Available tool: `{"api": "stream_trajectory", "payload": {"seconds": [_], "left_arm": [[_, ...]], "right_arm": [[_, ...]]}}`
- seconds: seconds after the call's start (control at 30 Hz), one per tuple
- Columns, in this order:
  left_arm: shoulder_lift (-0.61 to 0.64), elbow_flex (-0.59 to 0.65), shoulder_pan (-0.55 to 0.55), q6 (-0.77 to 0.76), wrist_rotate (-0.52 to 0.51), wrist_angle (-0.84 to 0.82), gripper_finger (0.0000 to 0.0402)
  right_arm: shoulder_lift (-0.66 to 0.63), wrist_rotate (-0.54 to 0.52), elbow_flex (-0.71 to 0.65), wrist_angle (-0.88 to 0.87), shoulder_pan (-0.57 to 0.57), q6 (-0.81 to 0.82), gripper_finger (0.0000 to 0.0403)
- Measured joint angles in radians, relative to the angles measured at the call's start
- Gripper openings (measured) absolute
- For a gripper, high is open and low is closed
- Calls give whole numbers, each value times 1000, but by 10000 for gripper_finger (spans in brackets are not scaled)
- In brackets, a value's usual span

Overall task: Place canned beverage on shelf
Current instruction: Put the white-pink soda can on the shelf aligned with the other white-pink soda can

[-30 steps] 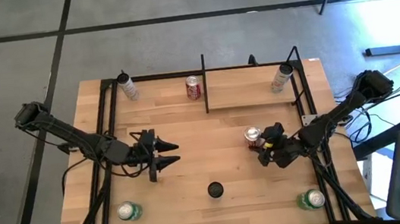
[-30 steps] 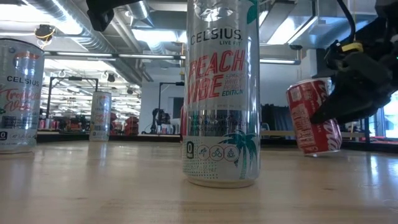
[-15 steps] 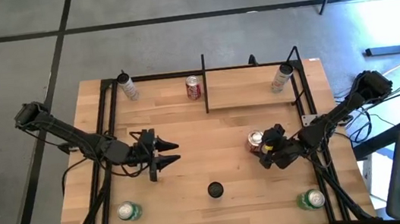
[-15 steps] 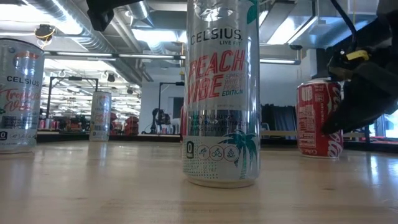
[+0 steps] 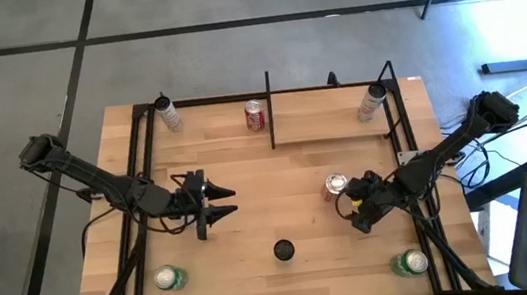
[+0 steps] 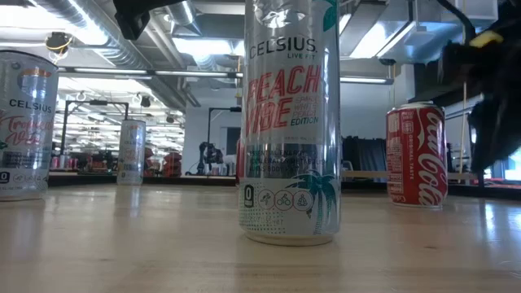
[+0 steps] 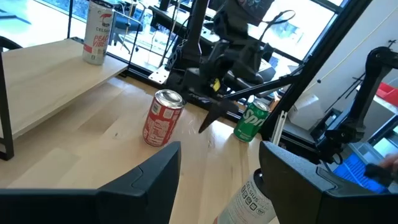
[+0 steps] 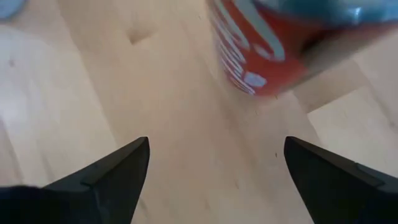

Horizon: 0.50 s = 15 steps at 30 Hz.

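A red cola can stands upright on its base on the tabletop, right of centre; it also shows in the low view and the left wrist view. My right gripper is open and empty just near-right of the can, which shows ahead of its fingers in the right wrist view. My left gripper is open and empty left of centre. The shelf, a light board in black rods, stands at the far right and bears a slim can.
A second red can stands left of the shelf and a slim can at the far left. Green cans stand at the near left and near right. A tall slim can stands near centre, close before the low camera.
My right gripper held the red can tilted, has set it upright on the table, let go of it and drawn back toward the table's near-right. The can now stands on its own, clear of the fingers.
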<state>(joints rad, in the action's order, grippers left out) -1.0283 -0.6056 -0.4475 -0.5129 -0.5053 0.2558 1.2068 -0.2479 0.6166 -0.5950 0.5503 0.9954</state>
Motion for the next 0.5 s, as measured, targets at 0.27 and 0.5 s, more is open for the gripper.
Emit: {"api": "stream_trajectory", "payload": {"seconds": [0.27,0.5], "left_arm": [[-9,0,0,0,22,-5,211],[-128,0,-13,-33,169,-5,211]], "right_arm": [[-2,45,180,-166,25,0,340],[3,-82,237,118,111,-59,340]]}}
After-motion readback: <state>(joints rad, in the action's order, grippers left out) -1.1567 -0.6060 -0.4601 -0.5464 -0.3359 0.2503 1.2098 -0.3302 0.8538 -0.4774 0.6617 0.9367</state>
